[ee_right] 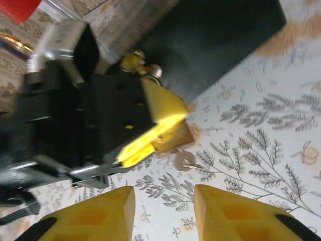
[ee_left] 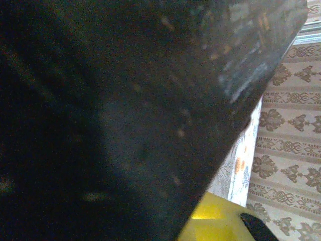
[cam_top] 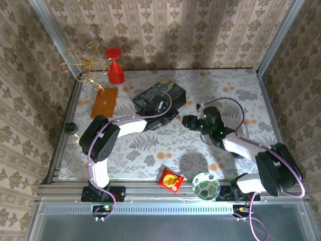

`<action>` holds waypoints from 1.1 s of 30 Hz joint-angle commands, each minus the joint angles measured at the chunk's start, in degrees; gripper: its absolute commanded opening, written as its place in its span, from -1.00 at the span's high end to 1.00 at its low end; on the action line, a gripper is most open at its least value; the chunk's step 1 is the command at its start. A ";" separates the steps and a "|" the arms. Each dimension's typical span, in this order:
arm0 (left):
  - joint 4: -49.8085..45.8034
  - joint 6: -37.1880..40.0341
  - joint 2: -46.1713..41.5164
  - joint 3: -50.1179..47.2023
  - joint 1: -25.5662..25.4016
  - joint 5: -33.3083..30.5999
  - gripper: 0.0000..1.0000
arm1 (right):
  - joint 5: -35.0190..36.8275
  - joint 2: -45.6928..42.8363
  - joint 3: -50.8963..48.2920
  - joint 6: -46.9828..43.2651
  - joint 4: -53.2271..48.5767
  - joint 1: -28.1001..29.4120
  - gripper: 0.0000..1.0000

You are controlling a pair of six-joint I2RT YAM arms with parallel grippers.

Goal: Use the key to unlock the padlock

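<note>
In the right wrist view, the small brass padlock [ee_right: 176,138] is clamped between the yellow fingers [ee_right: 150,140] of my left gripper [ee_right: 168,133], just above the flowered tablecloth. A silvery key [ee_right: 182,160] with a wire ring sticks out of its underside. The shackle is hidden. My right gripper [ee_right: 164,195] stands open a short way in front of the key, touching nothing. From above, my left gripper [cam_top: 172,114] is at the front edge of the dark blue painted box [cam_top: 161,97], facing my right gripper [cam_top: 187,122]. The box's dark side [ee_left: 125,100] is close against the left wrist camera.
A red goblet [cam_top: 115,65] and a gold wire stand [cam_top: 85,63] are at the back left, with an orange board [cam_top: 104,102] in front of them. A red snack packet [cam_top: 171,179] and a patterned bowl [cam_top: 205,186] lie by the near edge.
</note>
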 commanded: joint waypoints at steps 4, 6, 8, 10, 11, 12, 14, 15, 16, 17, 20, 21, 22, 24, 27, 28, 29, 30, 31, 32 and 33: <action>-1.19 -1.12 -3.36 2.67 0.64 1.73 0.95 | 23.86 -3.56 2.63 -20.55 -13.71 7.62 0.25; -1.61 -1.18 -3.37 2.86 0.75 1.90 0.96 | 27.70 -3.73 2.79 -24.08 -13.83 9.91 0.22; -1.83 -1.12 -3.28 2.90 0.71 1.92 0.96 | 30.35 -2.95 2.49 -27.53 -12.61 11.27 0.16; -1.81 -1.27 -3.28 2.97 0.72 2.08 0.96 | 31.34 -1.51 2.67 -29.66 -12.18 11.90 0.22; -1.88 -1.32 -3.28 2.99 0.71 2.10 0.96 | 31.33 -0.76 3.02 -30.67 -12.36 12.24 0.24; -1.85 -1.29 -3.28 2.98 0.74 2.17 0.96 | 31.17 -0.06 3.37 -31.41 -12.35 12.64 0.25; -1.98 -1.28 -3.20 3.11 0.72 2.27 0.96 | 30.48 1.42 4.23 -32.30 -12.65 13.12 0.26; -2.09 -1.25 -3.20 3.13 0.80 2.29 0.96 | 29.90 2.18 4.67 -31.90 -12.76 13.01 0.26; -1.88 -1.23 -3.17 3.16 0.74 2.36 0.96 | 28.18 2.76 5.11 -30.99 -12.69 12.73 0.26; -1.68 -1.23 -3.11 3.04 0.75 2.45 0.96 | 25.59 3.13 5.51 -29.41 -12.89 11.89 0.26; -0.57 -1.15 -3.11 2.75 0.75 2.62 0.98 | 15.43 3.20 5.89 -21.78 -12.77 7.55 0.29; -0.16 -1.16 -3.11 2.66 0.72 2.76 0.98 | 11.00 2.91 5.50 -18.43 -12.14 5.58 0.30; 0.56 -1.04 -3.11 2.49 0.76 2.95 0.99 | 6.97 2.48 4.93 -14.30 -11.44 3.32 0.30; 2.39 -1.18 -2.94 1.96 0.72 3.37 1.00 | -1.58 1.69 2.46 -6.94 -7.26 -0.73 0.35; 5.76 -1.46 -2.69 0.92 0.71 4.06 1.00 | -11.67 1.66 -1.68 3.68 1.81 -4.76 0.41; 7.04 -1.56 -2.54 0.63 0.82 4.35 1.00 | -13.54 2.15 -2.29 6.78 3.84 -5.46 0.41; 7.96 -1.55 -2.42 0.53 0.83 4.62 1.00 | -15.30 2.82 -2.37 8.87 5.14 -6.02 0.42; 8.86 -1.54 -2.24 0.43 0.80 4.97 1.00 | -17.65 3.20 -2.66 11.91 8.00 -6.39 0.42; 9.56 -1.48 -2.14 0.35 0.80 5.31 1.00 | -19.12 5.72 -2.97 15.31 11.27 -6.52 0.41; 10.14 -1.47 -2.06 0.20 0.80 5.48 1.00 | -20.28 6.96 -2.90 18.01 13.66 -6.69 0.42; 10.89 -1.34 -2.05 -0.04 0.87 5.59 1.00 | -21.09 8.38 -3.13 21.09 16.87 -6.88 0.42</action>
